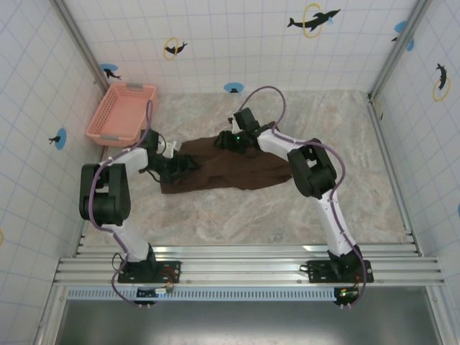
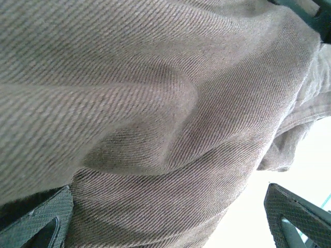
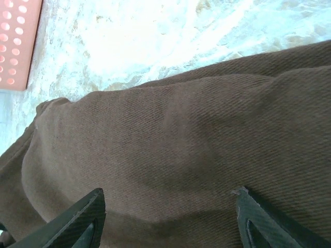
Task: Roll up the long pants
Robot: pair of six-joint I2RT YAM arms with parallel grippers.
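The long pants (image 1: 228,169) lie in a dark brown heap across the middle of the marble table. My left gripper (image 1: 181,165) is low at their left end. In the left wrist view its jaws stand wide open, and raised folds of the pants (image 2: 155,119) bulge between the two fingertips (image 2: 44,222). My right gripper (image 1: 228,141) is moving at the far upper edge of the cloth. Seen from the right wrist, the gripper (image 3: 170,219) is open too, its fingertips (image 3: 80,219) pressed down on smooth pants fabric (image 3: 181,150) with nothing pinched.
A pink basket (image 1: 121,111) stands at the back left by the wall, and its corner (image 3: 15,41) appears in the right wrist view. Tiled walls close in three sides. Bare marble table (image 1: 237,223) lies between the pants and the arm bases.
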